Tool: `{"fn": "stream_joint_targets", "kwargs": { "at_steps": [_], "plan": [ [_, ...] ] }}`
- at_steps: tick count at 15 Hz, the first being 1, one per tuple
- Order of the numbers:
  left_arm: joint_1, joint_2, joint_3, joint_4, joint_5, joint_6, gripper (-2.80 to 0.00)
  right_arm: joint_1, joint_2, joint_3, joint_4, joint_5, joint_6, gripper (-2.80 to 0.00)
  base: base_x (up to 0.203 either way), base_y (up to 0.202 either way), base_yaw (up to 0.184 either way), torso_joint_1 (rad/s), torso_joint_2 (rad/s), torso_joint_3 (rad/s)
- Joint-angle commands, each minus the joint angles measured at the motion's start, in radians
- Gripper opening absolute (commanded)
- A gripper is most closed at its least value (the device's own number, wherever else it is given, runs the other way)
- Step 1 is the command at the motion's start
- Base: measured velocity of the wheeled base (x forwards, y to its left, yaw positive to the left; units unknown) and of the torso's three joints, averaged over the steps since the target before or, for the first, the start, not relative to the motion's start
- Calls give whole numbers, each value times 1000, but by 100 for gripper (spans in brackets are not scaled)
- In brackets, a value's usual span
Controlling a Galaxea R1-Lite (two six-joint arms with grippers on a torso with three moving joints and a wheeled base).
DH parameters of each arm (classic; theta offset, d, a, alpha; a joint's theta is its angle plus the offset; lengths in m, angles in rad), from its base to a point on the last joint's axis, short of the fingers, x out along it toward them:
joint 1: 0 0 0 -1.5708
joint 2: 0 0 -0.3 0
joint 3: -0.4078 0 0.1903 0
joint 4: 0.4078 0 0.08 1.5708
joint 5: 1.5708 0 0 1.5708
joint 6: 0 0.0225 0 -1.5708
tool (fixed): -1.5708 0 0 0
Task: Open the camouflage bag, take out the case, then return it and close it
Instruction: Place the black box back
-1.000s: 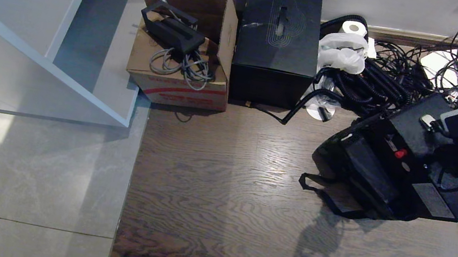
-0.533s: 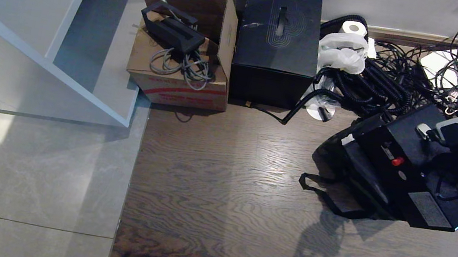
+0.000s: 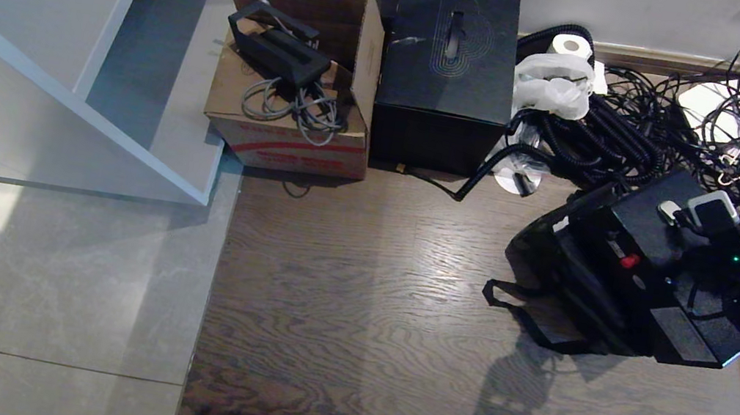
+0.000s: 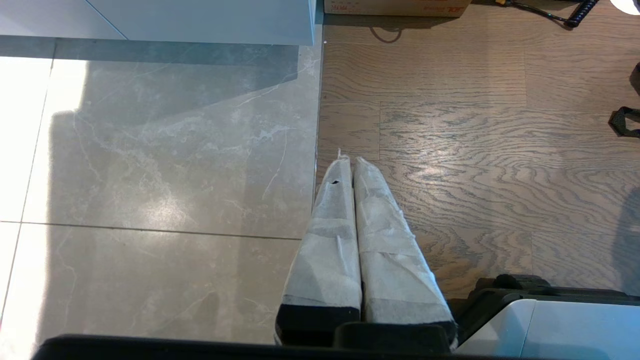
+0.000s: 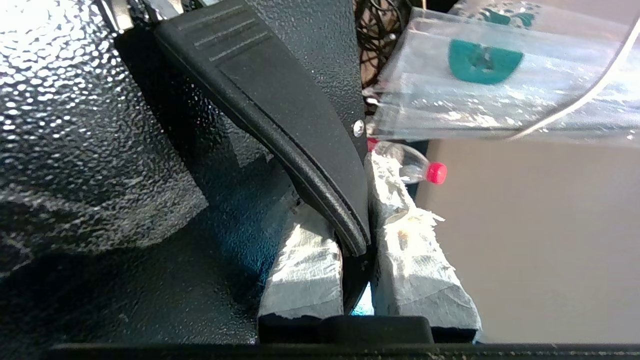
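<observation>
The case (image 3: 635, 220), speckled black with a small red latch (image 3: 627, 260), hangs tilted at the right over the camouflage bag (image 3: 542, 246). Only the bag's black side and its strap (image 3: 508, 298) on the wooden floor show. My right gripper (image 3: 707, 209) is shut on the case's black handle (image 5: 280, 115); in the right wrist view the taped fingers (image 5: 415, 250) sit on either side of it. My left gripper (image 4: 348, 159) hangs shut and parked above the floor, holding nothing.
A tall black cube box (image 3: 448, 64) and an open cardboard box (image 3: 294, 77) stand at the back wall. Beside the bag lies a tangle of black cables (image 3: 626, 137). A white cabinet (image 3: 69, 41) fills the left. A red-capped bottle (image 5: 417, 169) lies behind the case.
My right gripper and the case have shifted a little to the left and down in the head view. The left arm has not moved.
</observation>
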Motion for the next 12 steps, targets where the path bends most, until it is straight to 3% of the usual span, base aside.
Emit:
{"fn": "stream_joint_targets", "kwargs": {
  "at_steps": [1, 12],
  "plan": [
    [0, 0, 0, 0, 0, -1, -280, 14, 27, -38, 1, -3, -5, -280, 0, 0, 0, 0, 0, 0],
    [0, 0, 0, 0, 0, -1, -280, 63, 48, -88, 1, -3, -3, -280, 0, 0, 0, 0, 0, 0]
  ]
}}
